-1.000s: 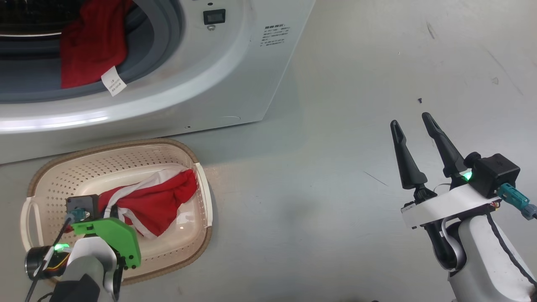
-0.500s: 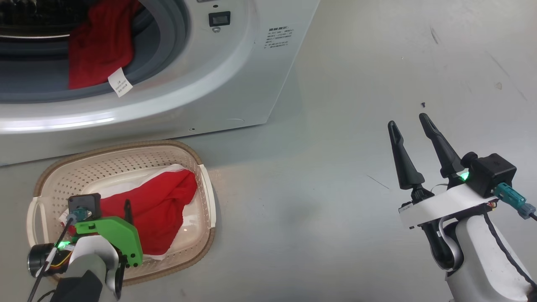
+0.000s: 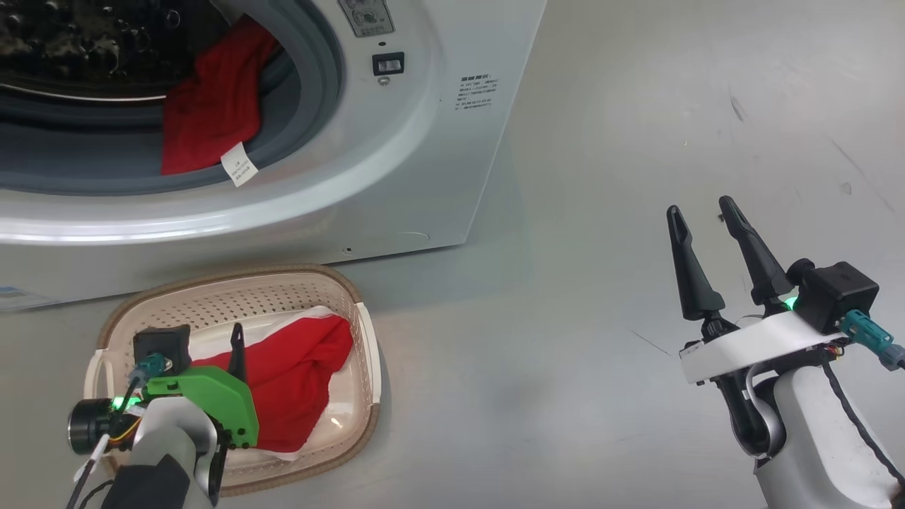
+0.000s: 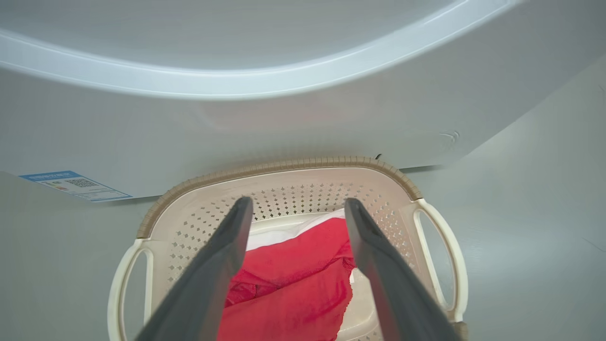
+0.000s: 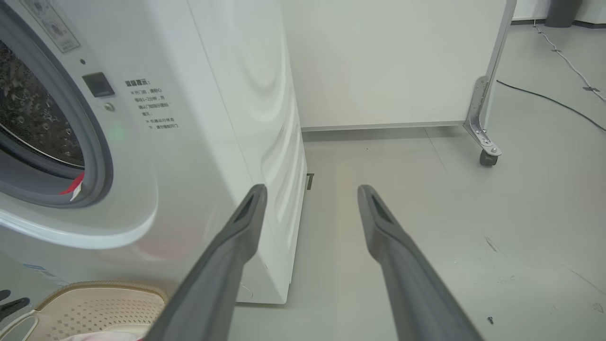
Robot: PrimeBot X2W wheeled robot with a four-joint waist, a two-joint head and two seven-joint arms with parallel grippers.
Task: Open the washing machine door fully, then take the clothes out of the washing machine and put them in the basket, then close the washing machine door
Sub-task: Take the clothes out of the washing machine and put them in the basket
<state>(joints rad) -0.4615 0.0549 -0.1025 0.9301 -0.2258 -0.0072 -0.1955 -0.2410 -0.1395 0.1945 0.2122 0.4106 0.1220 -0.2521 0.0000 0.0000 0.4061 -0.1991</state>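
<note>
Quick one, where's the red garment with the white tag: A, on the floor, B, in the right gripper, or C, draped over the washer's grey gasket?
C: the tagged red garment hangs over the grey gasket at the mouth of the washing machine.

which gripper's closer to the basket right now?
Left. The left gripper hangs open right over the basket, above the red clothes in it. The right gripper is open over the floor, well off to the basket's right.
</note>
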